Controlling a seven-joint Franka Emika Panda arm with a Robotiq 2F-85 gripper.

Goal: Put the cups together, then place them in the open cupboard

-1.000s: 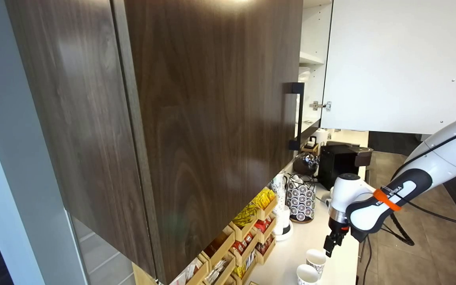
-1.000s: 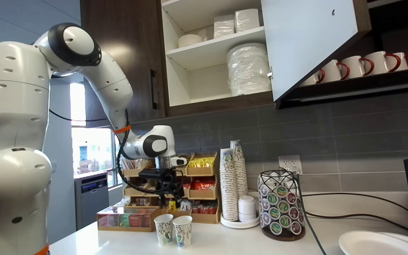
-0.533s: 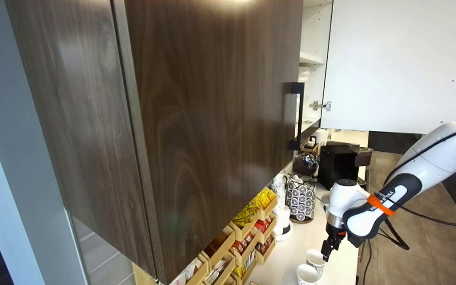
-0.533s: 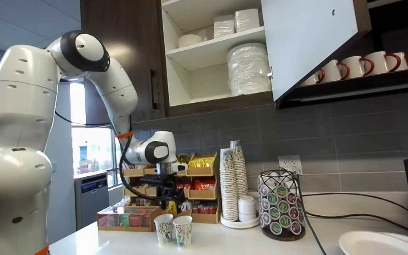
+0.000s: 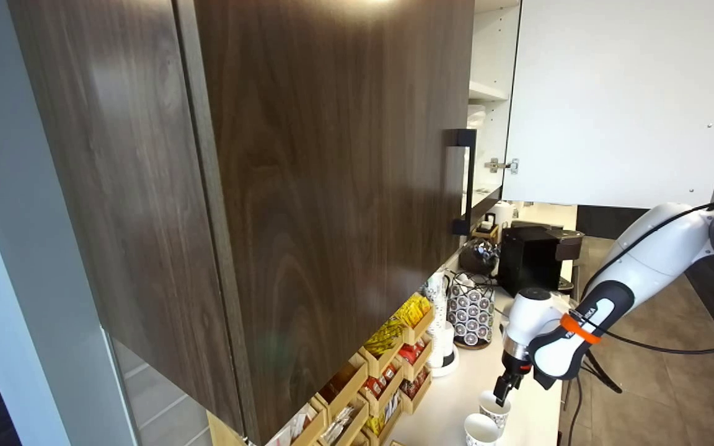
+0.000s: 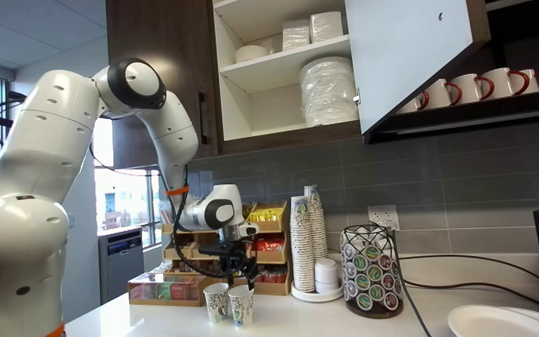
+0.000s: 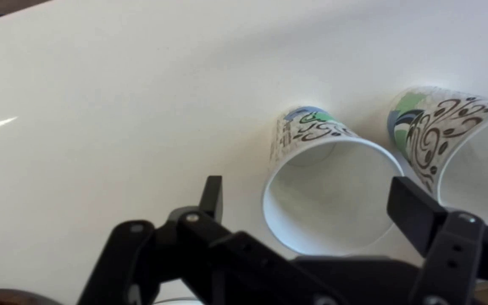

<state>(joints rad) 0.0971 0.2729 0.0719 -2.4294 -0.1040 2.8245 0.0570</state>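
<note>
White countertop [image 6: 316, 323] stretches below a grey tiled wall [image 6: 484, 196] in an exterior view, and on it we see the task's two patterned paper cups [image 6: 241, 304] upright, just beside each other: the pod-side cup [image 6: 241, 311], toward the pod rack [image 6: 372, 276], and the box-side cup [image 6: 216, 306], toward the clear-lidded box [image 6: 169, 291]. The gripper [image 6: 241, 282] points down close to the pod-side cup's rim. Higher up we find the open cupboard [image 6: 274, 110], its pale door [image 6: 405, 56] swung out, with wrapped white stacks [image 6: 328, 91] on its shelves [image 6: 293, 65]; both cups stand outside it, down on the countertop.

Looking along the wall in an exterior view, we have a dark wood-grain door [image 5: 338, 204] with a long black bar handle [image 5: 470, 179] across much of the scene, and a strip of the shelved interior [image 5: 490, 68] past it. Low down, the white arm [image 5: 661, 251] slants in and the gripper's tips overlap the mouth of the pod-side cup; the bottom edge cuts off the box-side cup.

From the wrist view we look down on both cups. The gripper stands wide, a finger [image 7: 212, 198] on each side of the pod-side cup's mouth; whether either touches the rim, we cannot tell. The box-side cup shows close by at the right edge, partly hidden behind the gripper
</note>
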